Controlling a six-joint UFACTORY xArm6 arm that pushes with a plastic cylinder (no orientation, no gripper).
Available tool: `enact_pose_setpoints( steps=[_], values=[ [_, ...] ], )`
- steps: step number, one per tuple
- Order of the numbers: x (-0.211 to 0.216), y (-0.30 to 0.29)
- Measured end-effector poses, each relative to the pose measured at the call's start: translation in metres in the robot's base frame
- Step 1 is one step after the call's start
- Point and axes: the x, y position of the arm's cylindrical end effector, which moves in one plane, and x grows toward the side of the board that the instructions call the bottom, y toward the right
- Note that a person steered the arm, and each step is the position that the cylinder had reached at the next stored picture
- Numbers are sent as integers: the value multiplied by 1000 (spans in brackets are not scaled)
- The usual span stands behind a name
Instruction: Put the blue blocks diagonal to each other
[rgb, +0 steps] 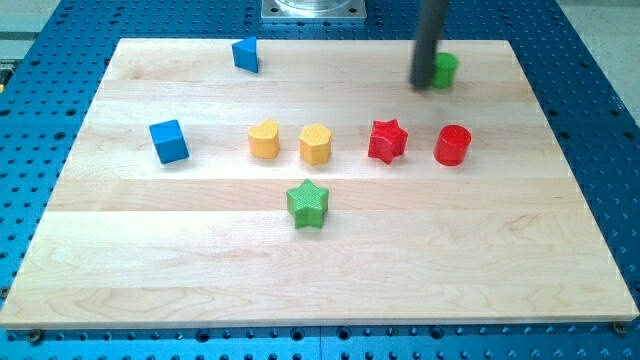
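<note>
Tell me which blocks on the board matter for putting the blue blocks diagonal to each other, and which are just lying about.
For the job:
blue cube
blue wedge-shaped block
my tip, at the view's top right, far from both blue blocks

Lying about:
green block beside my tip
yellow heart-shaped block
yellow hexagonal block
red star
red cylinder
green star

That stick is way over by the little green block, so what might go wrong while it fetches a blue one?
My tip sits against the green block, so moving off may drag it. Heading to the blue cube, it could clip the yellow blocks. The blue wedge near the view's top edge could slide off.
</note>
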Motion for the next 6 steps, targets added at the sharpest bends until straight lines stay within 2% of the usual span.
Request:
enact_pose_setpoints(
  steps=[1, 2, 3, 5, 6],
  values=[
    [-8, -85],
    [11, -207],
    [-23, -281],
    [-86, -272],
    [-92, -283]
  ],
)
